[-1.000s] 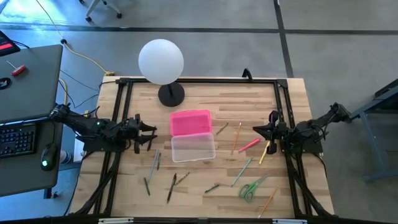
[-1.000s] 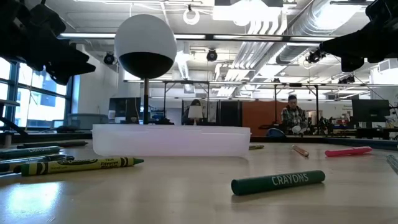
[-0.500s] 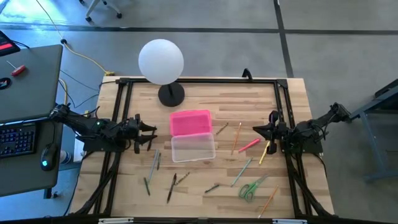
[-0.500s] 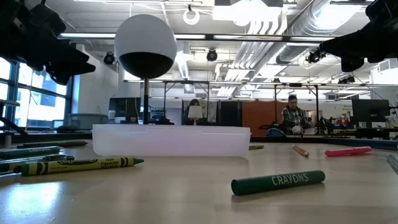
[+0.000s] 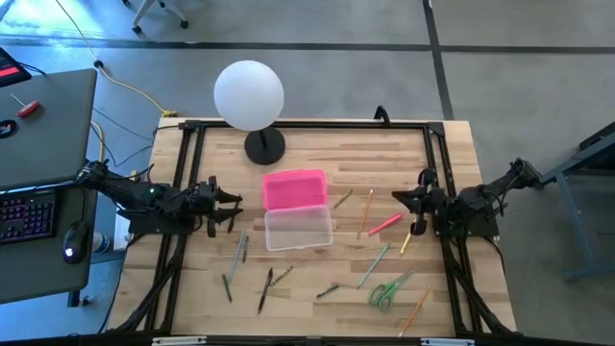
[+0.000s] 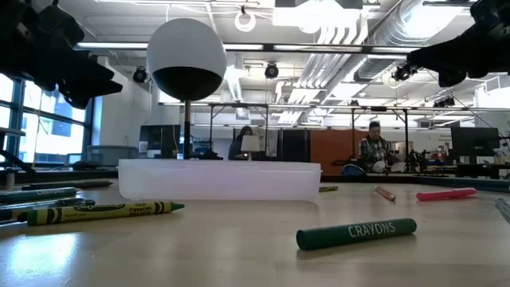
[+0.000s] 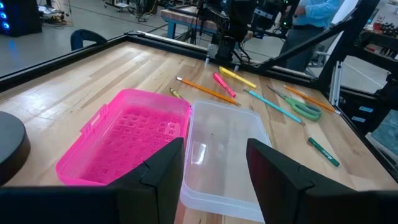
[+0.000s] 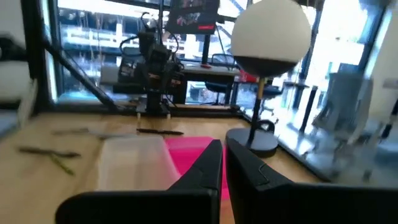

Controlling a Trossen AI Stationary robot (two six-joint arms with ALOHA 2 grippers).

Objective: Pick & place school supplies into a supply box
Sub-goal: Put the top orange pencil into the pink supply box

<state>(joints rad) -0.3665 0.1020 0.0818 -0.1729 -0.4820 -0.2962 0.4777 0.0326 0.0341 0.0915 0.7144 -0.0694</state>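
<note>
The supply box stands open at mid-table: its clear tray rests on the wood and its pink lid lies flat behind it. The school supplies are scattered around it. Right of it are pencils, a pink pen, a yellow one and green-handled scissors. Left and in front of it are more pencils and crayons. My left gripper hovers open left of the box, pointing at it. My right gripper hovers shut, right of the pencils.
A white globe lamp on a black base stands behind the box at the far side. A black frame borders the table. A green crayon and a yellow-green one lie near the front edge. People show in the room beyond.
</note>
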